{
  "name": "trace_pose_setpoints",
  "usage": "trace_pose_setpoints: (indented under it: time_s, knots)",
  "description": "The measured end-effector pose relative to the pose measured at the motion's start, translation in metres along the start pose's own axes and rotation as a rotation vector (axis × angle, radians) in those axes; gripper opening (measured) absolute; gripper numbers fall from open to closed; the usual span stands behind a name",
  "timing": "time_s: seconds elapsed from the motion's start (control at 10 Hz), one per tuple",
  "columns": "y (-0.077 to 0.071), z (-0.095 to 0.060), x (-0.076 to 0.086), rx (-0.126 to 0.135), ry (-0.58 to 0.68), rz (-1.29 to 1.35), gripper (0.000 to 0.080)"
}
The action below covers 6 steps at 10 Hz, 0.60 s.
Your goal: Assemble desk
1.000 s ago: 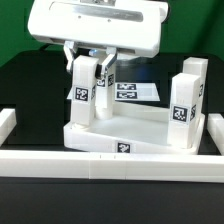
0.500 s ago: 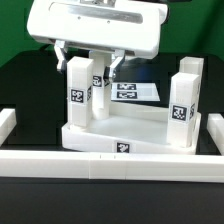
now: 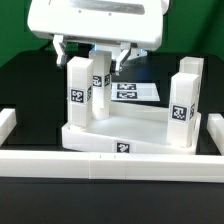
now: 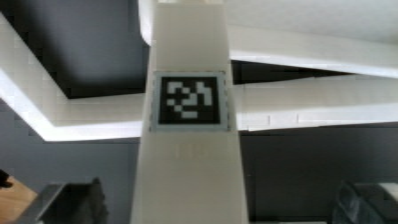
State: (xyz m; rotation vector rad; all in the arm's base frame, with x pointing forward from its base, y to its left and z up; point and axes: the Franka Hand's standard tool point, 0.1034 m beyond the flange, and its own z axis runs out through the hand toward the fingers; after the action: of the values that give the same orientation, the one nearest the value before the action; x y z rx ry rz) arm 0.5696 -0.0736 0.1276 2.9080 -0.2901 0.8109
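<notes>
In the exterior view, the tabletop [image 3: 125, 135] is seen lying upside down on the black table [image 3: 30, 80], just behind the long white border wall [image 3: 60, 160] that runs across the near side. Four legs are seen standing upright in its corner sockets: the near-left leg [image 3: 80, 92], a far-left leg [image 3: 100, 85] close behind it, the near-right leg [image 3: 185, 100], and a far-right leg behind it. All four legs can be made out, so the task is judged well advanced, and how firmly each leg is seated cannot be told. The gripper [image 3: 90, 52] is held just above the far-left leg with its jaws spread wide on either side of the leg's top, gripping nothing. The marker board [image 3: 135, 92] lies flat beyond the tabletop.

All furniture parts appear as smooth, matte white plastic; the legs are square-sectioned posts bearing black-and-white tags, and the tabletop is a shallow rectangular tray with a raised rim.

In the wrist view, the far-left leg [image 4: 191, 110] is shown end-on down its length, its tag clearly printed, with the tabletop's rim [image 4: 71, 95] below and the dark fingers [image 4: 63, 203] well apart from it.
</notes>
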Motion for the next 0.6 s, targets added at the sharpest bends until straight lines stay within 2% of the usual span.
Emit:
trace_pose_setpoints:
  time_s: [0.2,0.3,0.4,0.6]
  knots:
    - [-0.0043,-0.0087,0.0117,0.048,-0.041,0.019,0.0648]
    - [-0.0037,-0.0085,0.0120,0.047,-0.041,0.022,0.0648]
    - [-0.0072,-0.0069,0.0087,0.061,-0.065,0.024,0.0648]
    - [-0.0058,-0.0063,0.0080,0.060,-0.068,0.026,0.0648]
